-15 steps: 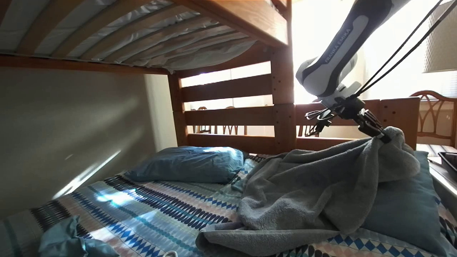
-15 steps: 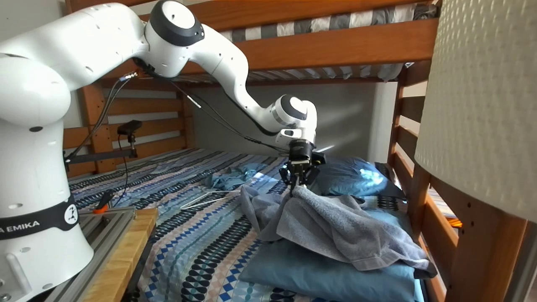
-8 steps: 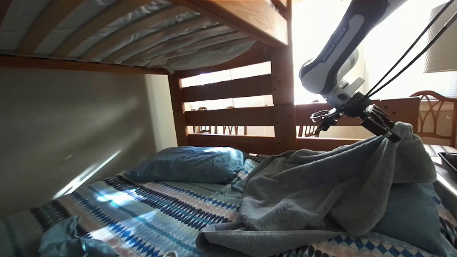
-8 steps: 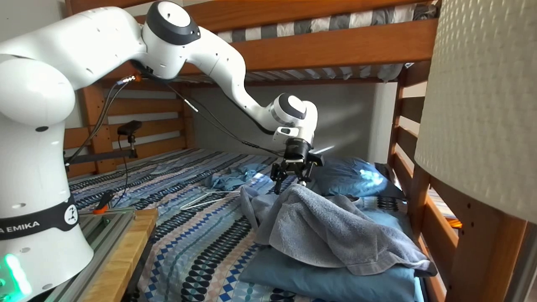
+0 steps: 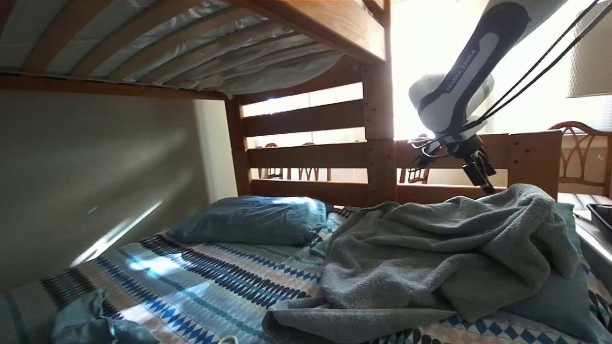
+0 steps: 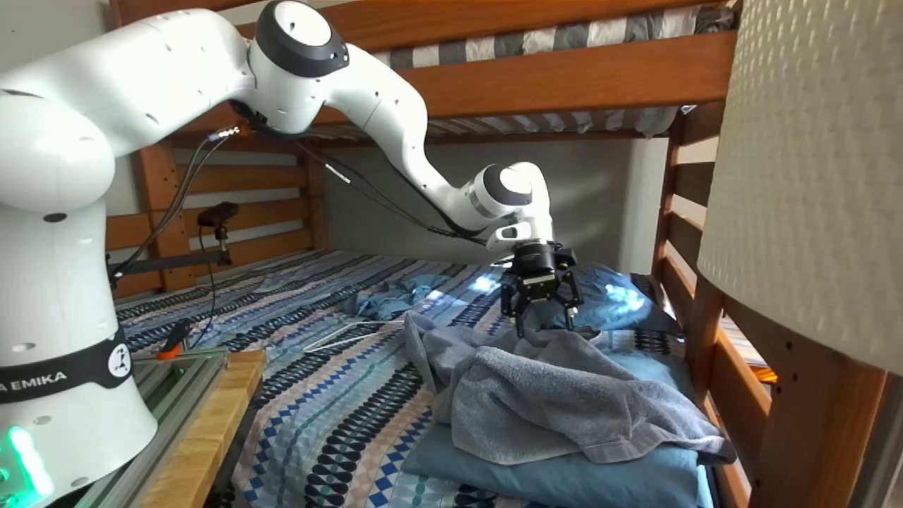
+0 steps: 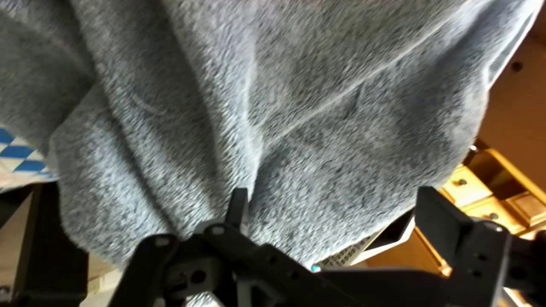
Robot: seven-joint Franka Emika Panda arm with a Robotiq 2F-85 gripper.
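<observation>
A grey fleecy blanket [image 5: 430,258] lies in loose folds over a blue pillow [image 6: 564,480] on the bed; it also fills most of the wrist view [image 7: 341,111]. My gripper [image 6: 544,330] hangs at the blanket's far side with its fingers spread wide. In the wrist view the gripper [image 7: 332,194] has nothing pinched between its fingertips; blanket shows behind the gap. Seen in an exterior view, the gripper [image 5: 489,183] points down beside the blanket's raised hump. Whether a fingertip brushes the cloth, I cannot tell.
Another blue pillow [image 5: 253,220] lies near the wall. A crumpled blue cloth [image 6: 384,300] and a thin white frame [image 6: 346,335] rest on the patterned sheet [image 5: 201,286]. The upper bunk [image 5: 315,24] is overhead; wooden rails [image 5: 306,157] close the end. A lampshade [image 6: 804,176] stands close by.
A second ago the gripper was shut on a raised fold of the blanket. It has opened and drawn off toward the far pillow; the fold has sunk into a low hump.
</observation>
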